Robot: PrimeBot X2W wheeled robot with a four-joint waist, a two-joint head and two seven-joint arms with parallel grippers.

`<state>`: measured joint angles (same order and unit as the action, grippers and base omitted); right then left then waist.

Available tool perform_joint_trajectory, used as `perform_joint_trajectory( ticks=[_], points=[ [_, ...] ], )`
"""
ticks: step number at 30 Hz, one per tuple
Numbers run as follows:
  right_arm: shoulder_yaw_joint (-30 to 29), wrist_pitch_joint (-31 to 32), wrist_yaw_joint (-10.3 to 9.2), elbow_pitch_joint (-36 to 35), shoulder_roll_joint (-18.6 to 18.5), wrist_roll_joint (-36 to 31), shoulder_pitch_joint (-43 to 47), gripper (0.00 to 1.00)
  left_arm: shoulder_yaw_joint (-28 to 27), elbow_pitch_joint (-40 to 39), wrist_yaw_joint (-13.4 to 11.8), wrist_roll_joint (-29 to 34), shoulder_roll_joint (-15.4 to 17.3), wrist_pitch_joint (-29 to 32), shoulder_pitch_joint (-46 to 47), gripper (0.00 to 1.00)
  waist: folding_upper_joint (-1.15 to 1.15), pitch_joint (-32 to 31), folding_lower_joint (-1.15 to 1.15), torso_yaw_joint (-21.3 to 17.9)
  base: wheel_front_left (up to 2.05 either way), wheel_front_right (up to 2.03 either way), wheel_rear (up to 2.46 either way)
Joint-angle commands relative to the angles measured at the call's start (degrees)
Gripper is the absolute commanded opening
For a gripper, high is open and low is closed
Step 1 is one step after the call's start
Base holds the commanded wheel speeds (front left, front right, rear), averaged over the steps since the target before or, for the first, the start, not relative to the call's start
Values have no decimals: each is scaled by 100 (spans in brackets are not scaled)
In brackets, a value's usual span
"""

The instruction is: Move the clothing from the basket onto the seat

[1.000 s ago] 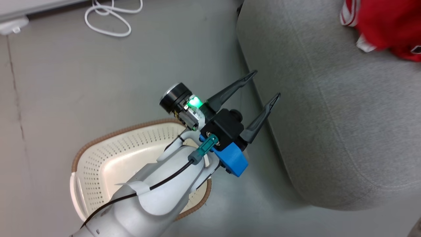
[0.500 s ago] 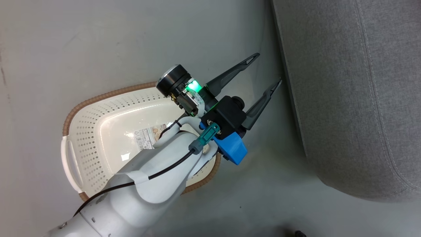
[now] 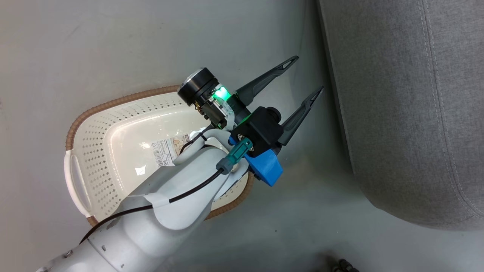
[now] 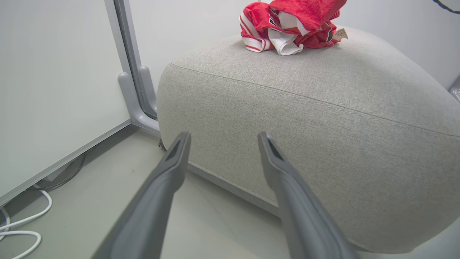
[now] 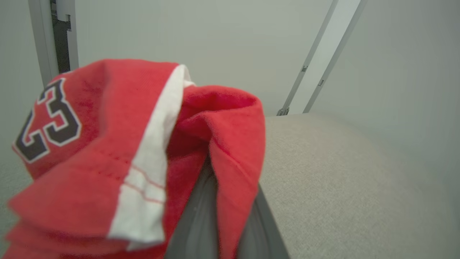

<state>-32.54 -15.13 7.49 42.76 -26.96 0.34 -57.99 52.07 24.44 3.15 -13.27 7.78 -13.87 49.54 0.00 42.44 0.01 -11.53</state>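
Note:
The cream basket (image 3: 102,151) with its brown rim stands on the floor at the left, holding no clothing. My left arm reaches across it. My left gripper (image 3: 305,75) hangs open and holds nothing, over the floor between basket and grey seat (image 3: 408,113). In the left wrist view its fingers (image 4: 223,136) point at the seat's side (image 4: 323,118), and red clothing (image 4: 291,25) lies bunched on top. In the right wrist view my right gripper (image 5: 210,172) is shut on the red "23" clothing (image 5: 107,144), which drapes over its fingers (image 5: 196,223) above the seat (image 5: 323,172).
A printed label (image 3: 168,150) is stuck to the basket floor. White cable (image 4: 21,230) lies on the floor by a white wall panel, with a grey post (image 4: 134,82) beside the seat. Something dark sits at the bottom edge (image 3: 342,264).
The head camera has tilted, so the clothing on the seat and the floor cable have left its view. The left gripper stays open beside the basket; the right stays shut.

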Motion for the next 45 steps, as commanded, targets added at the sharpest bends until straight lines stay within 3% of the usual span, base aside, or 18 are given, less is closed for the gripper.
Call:
perform_joint_trajectory(
  ticks=[1,6,7,8,9,17,32,45],
  points=[
    [-130,-1,1,270,-98,-60,-36,0,-3,-6,3,-16,27,0,108,100,0,0,-1,29,0,0,0],
    [-245,-2,1,585,-89,-186,-57,0,-19,-6,-46,-59,67,-13,90,100,0,-37,-1,23,0,0,0],
    [-260,-2,1,591,-60,-201,-47,31,-14,3,-49,-67,73,-17,72,100,0,-61,-1,12,0,0,0],
    [-270,-2,1,585,-29,-233,-18,86,-9,10,-57,-76,75,-20,55,100,0,-91,-1,0,0,0,0],
    [-262,-2,1,555,22,-240,23,100,-3,15,-59,-79,78,-24,38,100,0,-129,-1,-13,0,0,0],
    [-228,-2,1,118,306,-294,581,100,-10,46,-98,-166,28,-79,-114,100,0,-556,-1,-64,0,0,0],
    [-3,-2,1,-689,985,-261,2507,100,-194,29,-266,-430,-4,-137,-779,100,0,-1694,-1,-118,0,0,0],
    [331,-2,1,-596,1301,-167,3725,100,-462,-191,-269,-432,-62,-138,-1424,100,0,-2388,-1,102,0,0,0]
  ],
)
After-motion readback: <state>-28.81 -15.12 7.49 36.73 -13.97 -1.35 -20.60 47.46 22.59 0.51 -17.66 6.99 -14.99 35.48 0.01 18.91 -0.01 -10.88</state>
